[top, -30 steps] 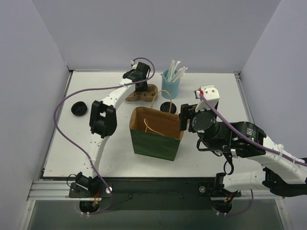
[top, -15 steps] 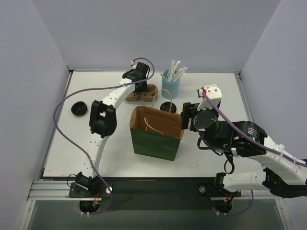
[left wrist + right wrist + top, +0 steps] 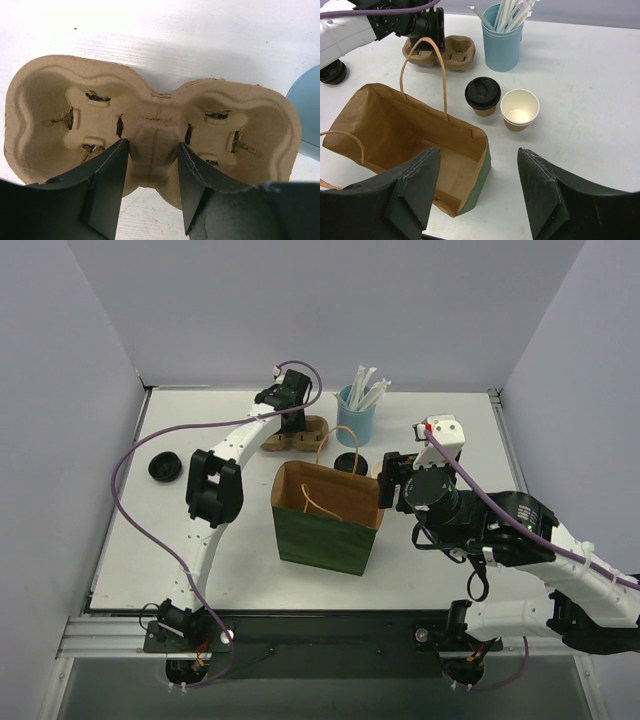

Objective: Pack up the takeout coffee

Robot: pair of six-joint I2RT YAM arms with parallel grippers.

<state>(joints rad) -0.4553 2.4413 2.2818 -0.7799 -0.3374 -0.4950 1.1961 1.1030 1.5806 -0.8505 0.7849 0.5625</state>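
The takeout coffee (image 3: 519,110), a small open tan paper cup with a white rim, stands on the table to the right of a tan cup with a black lid (image 3: 482,96). In the top view my right arm hides it. My right gripper (image 3: 477,152) is open and empty, hovering above the right end of the paper bag (image 3: 395,135), nearer to me than both cups. In the top view it (image 3: 391,480) sits at the bag's (image 3: 325,520) right edge. My left gripper (image 3: 152,145) is shut on the middle ridge of the brown pulp cup carrier (image 3: 240,125), which rests at the back (image 3: 297,433).
A light-blue cup of white straws (image 3: 356,418) stands behind the bag, right of the carrier. The lidded cup (image 3: 350,462) is just behind the bag. A loose black lid (image 3: 163,468) lies at the left. Walls close in the table on three sides.
My right arm has shifted slightly to the right and away from the bag. The left arm and the carrier have not moved.
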